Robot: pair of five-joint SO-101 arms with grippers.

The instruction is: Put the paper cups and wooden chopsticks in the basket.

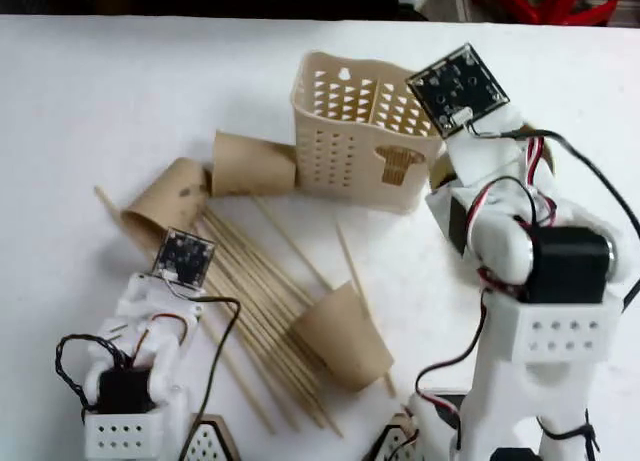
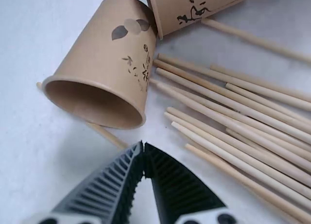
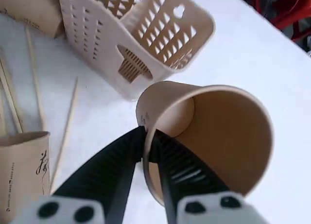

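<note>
Near basket point(image 3: 97, 44), right end effector point(image 3: 146, 136) pinches paper cup point(image 3: 228, 131); left end effector point(image 2: 144, 151) pressed together.

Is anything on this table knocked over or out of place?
Yes. Paper cups lie tipped on their sides and wooden chopsticks are strewn loose over the table, outside the upright basket. The right gripper grips one more cup.

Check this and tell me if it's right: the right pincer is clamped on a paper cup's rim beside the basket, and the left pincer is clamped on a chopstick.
One part is wrong. The left wrist view shows the left pincer closed on nothing, with the chopsticks lying beside it on the table. The rest stands: the right pincer is clamped on the paper cup at its rim, beside the basket.
</note>
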